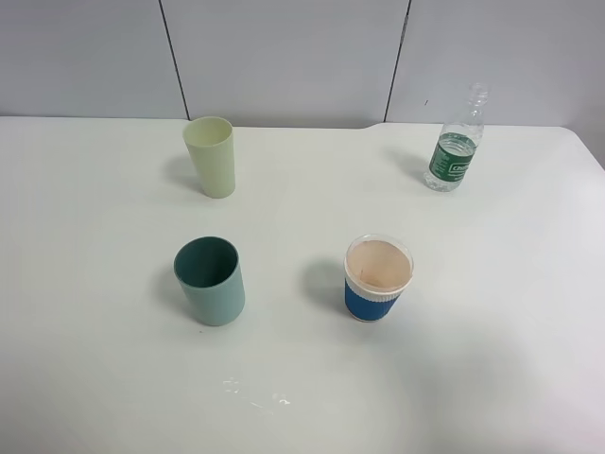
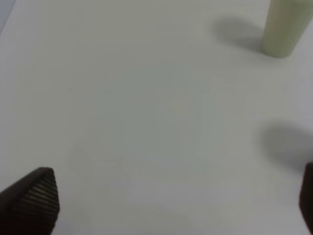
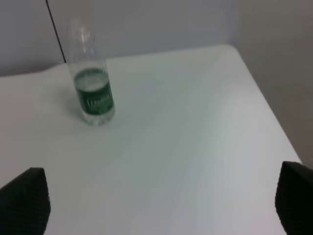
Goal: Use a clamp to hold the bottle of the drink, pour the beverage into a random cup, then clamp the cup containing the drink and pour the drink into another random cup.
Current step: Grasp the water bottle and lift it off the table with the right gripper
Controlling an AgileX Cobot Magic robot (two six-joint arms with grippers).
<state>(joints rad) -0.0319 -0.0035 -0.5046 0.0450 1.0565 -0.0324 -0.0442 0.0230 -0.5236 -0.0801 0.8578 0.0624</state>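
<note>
I see both grippers spread wide, holding nothing. The left gripper (image 2: 171, 200) hangs over the white table (image 1: 95, 378) near the pale yellow-green cup (image 1: 211, 156). The right gripper (image 3: 160, 198) faces the water bottle (image 1: 457, 142), which stands upright at the far right. The teal tumbler (image 1: 210, 280) and blue-sleeved cup (image 1: 377, 278) stand side by side, apart, nearer the front.

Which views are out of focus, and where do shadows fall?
Exterior high: sharp, even light, faint shadows left of the pale teal plastic tumbler and clear green-labelled plastic bottle. Left wrist: blurred, pale yellow-green cup soft-edged. Right wrist: mildly soft overall.
</note>
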